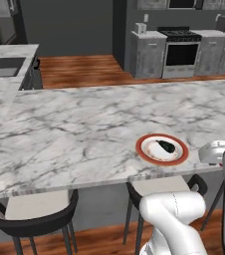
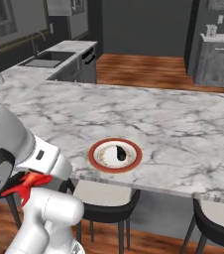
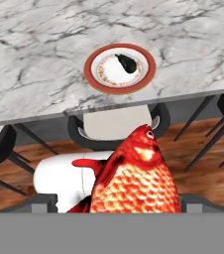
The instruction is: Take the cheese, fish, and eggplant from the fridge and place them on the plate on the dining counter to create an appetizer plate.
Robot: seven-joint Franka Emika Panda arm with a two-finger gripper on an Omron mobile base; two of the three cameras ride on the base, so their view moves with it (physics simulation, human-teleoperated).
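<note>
My gripper (image 3: 119, 202) is shut on the fish (image 3: 134, 181), a red-orange scaled fish that stands head-up between the dark fingertips; its red tail (image 2: 27, 185) pokes out under the hand. The round white plate (image 3: 91, 74) with a red-brown rim lies ahead on the dining counter (image 3: 44, 74), near its front edge. The small dark eggplant (image 3: 127, 63) rests on the plate (image 1: 144, 152), also seen as a black lump (image 1: 166, 146) (image 2: 120, 153). The gripper hangs in front of the counter edge, short of the plate (image 2: 134, 161). The cheese and the fridge are out of view.
Black round-backed stools (image 1: 35, 214) (image 1: 164, 187) (image 2: 104, 204) stand under the counter's front edge, one directly below the plate. A sink counter (image 2: 49, 58) is at the far left, a stove (image 1: 181, 52) with grey cabinets at the back across wooden floor.
</note>
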